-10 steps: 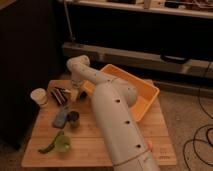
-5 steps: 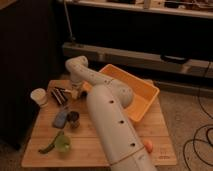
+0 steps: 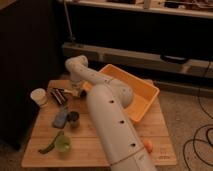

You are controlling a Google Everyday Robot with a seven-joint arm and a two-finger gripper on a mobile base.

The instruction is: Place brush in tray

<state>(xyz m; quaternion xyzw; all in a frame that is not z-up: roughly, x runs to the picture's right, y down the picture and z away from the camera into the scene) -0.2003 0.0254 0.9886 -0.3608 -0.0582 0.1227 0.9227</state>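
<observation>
I read the gripper [image 3: 76,92] low at the table with its jaws closed and the brush [image 3: 68,92] right at their tips, seemingly pinched, so lifting and carrying it to the tray [image 3: 131,75], close beside the jaws to the right, remains.
</observation>
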